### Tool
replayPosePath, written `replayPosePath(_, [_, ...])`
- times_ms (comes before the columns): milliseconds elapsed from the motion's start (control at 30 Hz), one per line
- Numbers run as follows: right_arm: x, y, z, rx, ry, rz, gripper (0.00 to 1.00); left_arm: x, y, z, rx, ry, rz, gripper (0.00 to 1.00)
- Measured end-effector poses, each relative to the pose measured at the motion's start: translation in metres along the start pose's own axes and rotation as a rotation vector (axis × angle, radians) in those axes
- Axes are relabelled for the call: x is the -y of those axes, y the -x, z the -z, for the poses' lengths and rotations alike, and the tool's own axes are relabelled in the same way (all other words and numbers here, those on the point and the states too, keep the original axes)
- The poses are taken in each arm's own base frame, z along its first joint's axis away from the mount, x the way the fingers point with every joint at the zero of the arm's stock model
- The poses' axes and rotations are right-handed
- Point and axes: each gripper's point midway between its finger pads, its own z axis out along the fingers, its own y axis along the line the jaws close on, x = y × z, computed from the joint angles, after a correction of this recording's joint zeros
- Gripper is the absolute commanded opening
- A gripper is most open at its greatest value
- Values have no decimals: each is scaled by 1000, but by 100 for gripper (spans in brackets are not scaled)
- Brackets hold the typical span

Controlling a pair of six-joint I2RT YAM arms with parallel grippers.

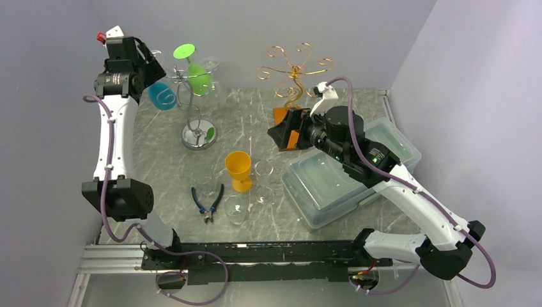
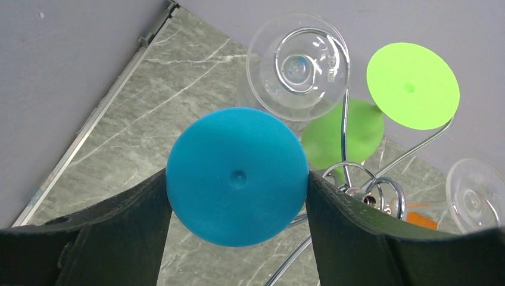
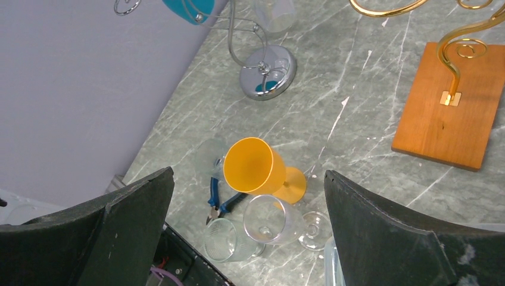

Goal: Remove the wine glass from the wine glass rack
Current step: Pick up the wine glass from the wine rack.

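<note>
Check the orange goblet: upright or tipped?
Upright. The orange goblet stands on its foot on the table, rim up. The right wrist view looks down into its open bowl.

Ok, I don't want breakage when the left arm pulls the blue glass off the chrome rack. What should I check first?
1. Left gripper astride blue glass foot: ok.
2. Both fingers touching the foot: ok.
3. Stem free to slide out of chrome rack: cannot tell.
4. Green glass apart from blue foot: ok.
5. Right gripper open, away from chrome rack: ok.
</note>
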Motion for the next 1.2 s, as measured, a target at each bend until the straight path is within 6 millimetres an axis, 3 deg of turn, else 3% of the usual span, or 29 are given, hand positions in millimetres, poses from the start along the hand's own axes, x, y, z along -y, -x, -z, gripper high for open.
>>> replayPosePath(667, [1,-3,1,-5,1,-11,100,0,-1,8,-3,-9,-9,41])
replayPosePath(1033, [0,-1,3,0,3,-11,100,11,23,23,52,-35,-6,41])
replayPosePath(1200, [0,-1,3,0,3,-11,100,11,22,25,47,-37,-10,40])
